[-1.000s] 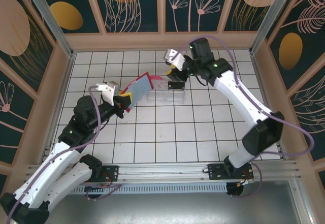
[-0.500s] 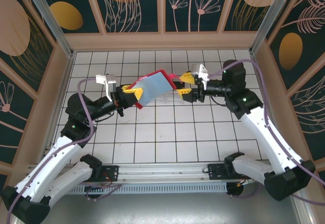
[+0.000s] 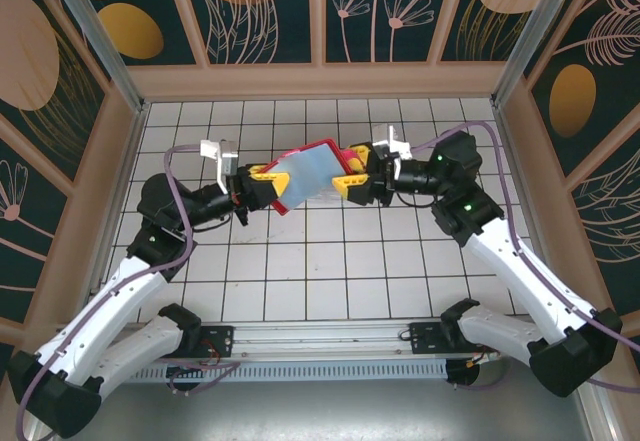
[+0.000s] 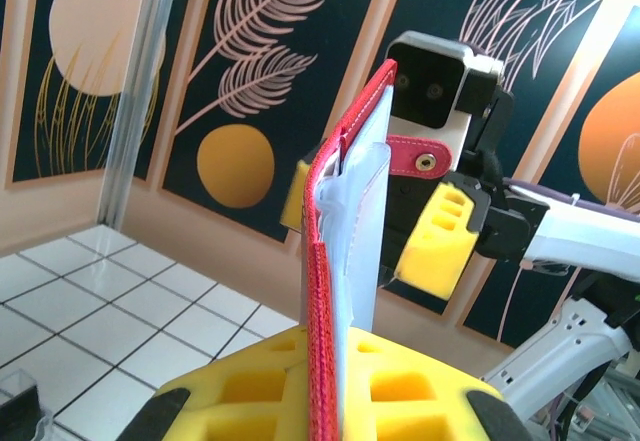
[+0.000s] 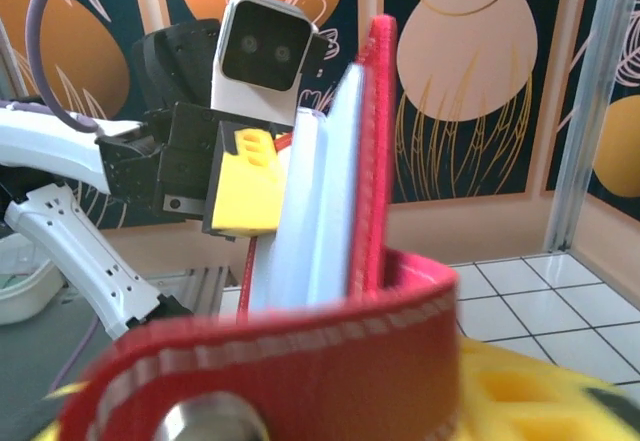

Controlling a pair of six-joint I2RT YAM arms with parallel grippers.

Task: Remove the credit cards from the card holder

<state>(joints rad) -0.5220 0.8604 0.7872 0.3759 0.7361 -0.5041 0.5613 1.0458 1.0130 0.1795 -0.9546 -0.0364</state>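
The card holder (image 3: 305, 173), a red wallet with greyish inner pockets, hangs above the table's middle, unfolded and upright, facing the front. My left gripper (image 3: 262, 183) is shut on its left end; in the left wrist view the red edge (image 4: 325, 261) stands pinched between the yellow pads (image 4: 430, 401). My right gripper (image 3: 352, 178) is at the wallet's right end, fingers astride it with a small gap on one side. The red snap tab (image 5: 280, 361) lies across the front of the right jaws. The credit cards cannot be told apart from the pale pocket layers (image 5: 320, 221).
A corner of a clear plastic tray (image 4: 20, 411), with something dark in it, sits on the white tiles under the wallet. Wooden walls (image 3: 320, 79) and metal posts ring the table. Open tiles (image 3: 330, 271) lie in front of both grippers.
My right arm swung from the tray at the back to the wallet's right end, its jaws widening, then narrowing. My left gripper carried the wallet right and a little farther back.
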